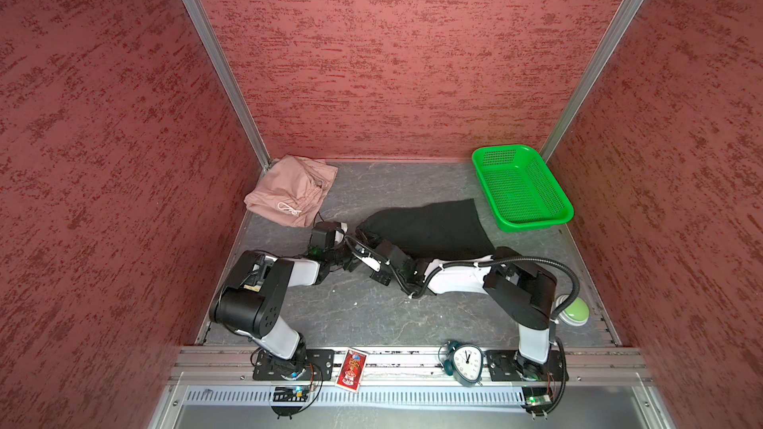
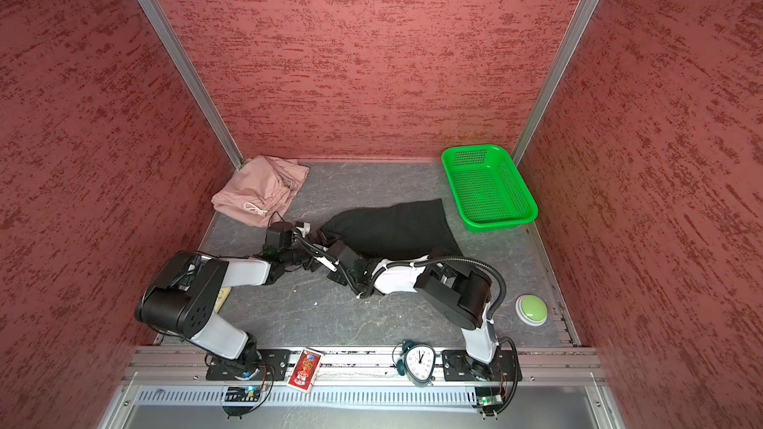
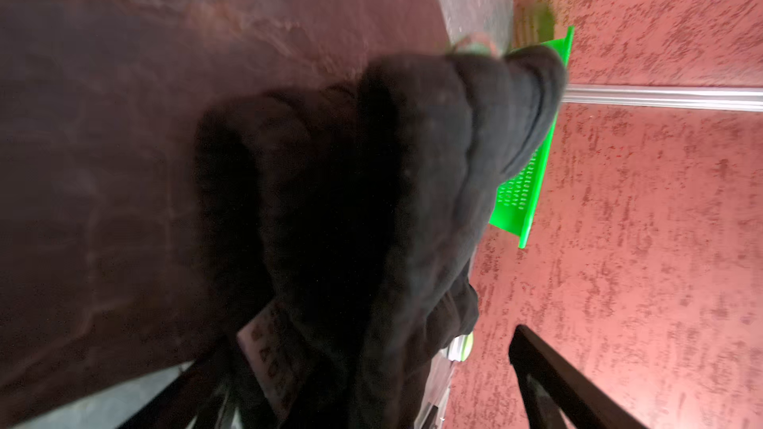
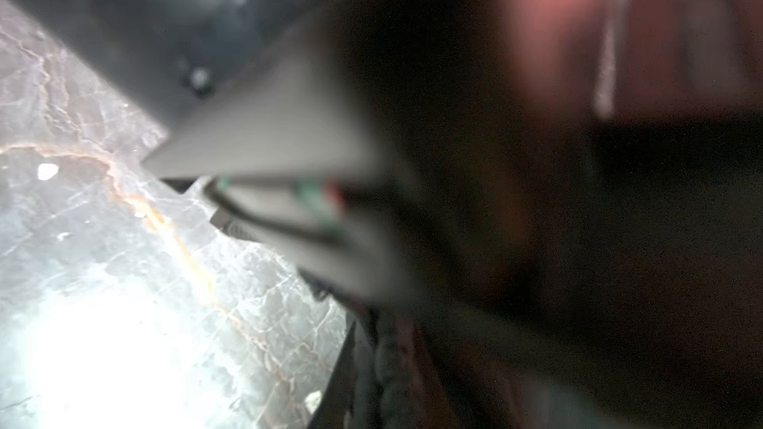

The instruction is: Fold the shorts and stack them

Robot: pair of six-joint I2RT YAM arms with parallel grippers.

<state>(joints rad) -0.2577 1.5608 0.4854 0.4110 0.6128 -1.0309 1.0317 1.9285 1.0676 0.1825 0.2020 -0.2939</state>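
Black shorts (image 1: 433, 229) are lying mid-table (image 1: 351, 311), their far corner near the green basket (image 1: 536, 224). The right gripper (image 1: 365, 237) is clamping their bunched left end. The left gripper (image 3: 371, 340) is hovering beside it, jaws standing wide, with fabric between the 2 fingers but ungripped. Pink shorts (image 1: 289, 191) are sitting crumpled in the back-left corner.
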